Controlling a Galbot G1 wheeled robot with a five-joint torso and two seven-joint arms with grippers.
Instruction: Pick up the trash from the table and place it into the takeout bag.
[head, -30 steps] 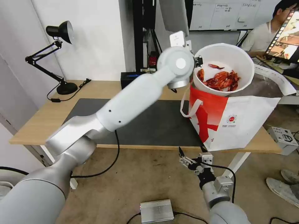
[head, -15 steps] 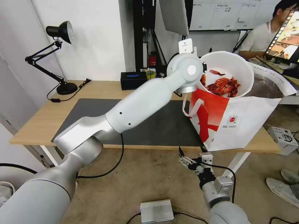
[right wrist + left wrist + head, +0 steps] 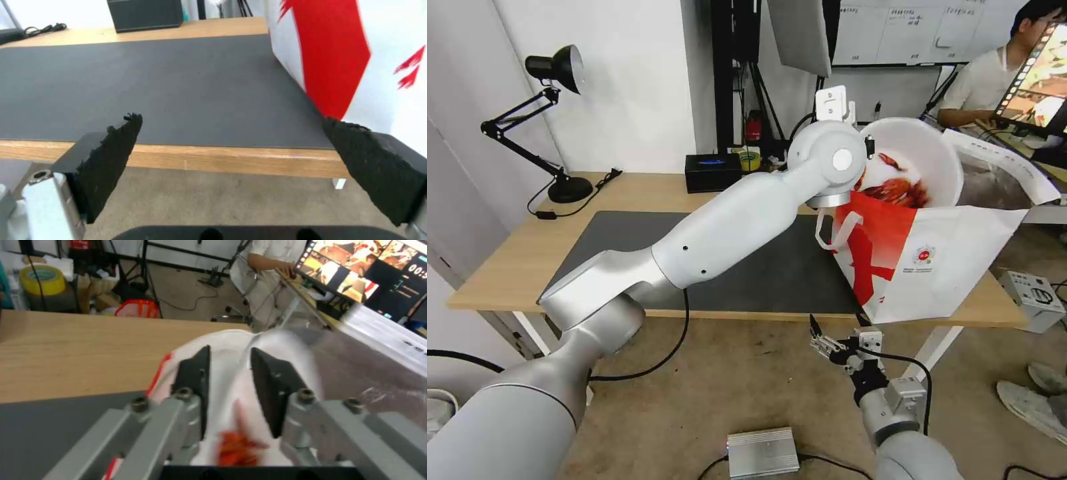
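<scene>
Table [image 3: 514, 267]: long wood top with a dark mat [image 3: 747, 260] on it. In the head view the mat carries no trash; the rest of what shows on the top is a lamp [image 3: 554, 120] and a black box [image 3: 712, 170] along the back edge.

Bag [image 3: 954, 260]: stands on the table's right end, mouth open upward, foil lining [image 3: 994, 187] visible at the far side, front panel red and white.

Left arm: reaches across the mat to the bag's mouth, wrist right at the bag's near-left rim.

Bowl [image 3: 917, 157]: white, tilted, opening turned toward the head camera, lower part already behind the bag's front wall. Red shells [image 3: 904, 190] sit low inside it. So it's partly in the mouth, not resting on the table.

Left gripper [image 3: 229, 386]: wrist view shows the two black pads [image 3: 195, 380] close together with the bowl's white rim between them, and it's opening, letting go of the rim. Shells show as a red blur just under the pads.

Key relation: the bowl is being let go at its left rim, and the bag's cavity lies below and to the right of it. My read is the drop is nearly lined up and the bowl needs to go lower as it's released, or the shells could tip out over the front wall.

Right gripper [image 3: 835, 347]: parked low, in front of the table edge below the bag, jaws wide apart and holding nothing. Left is clearly the working arm.
</scene>
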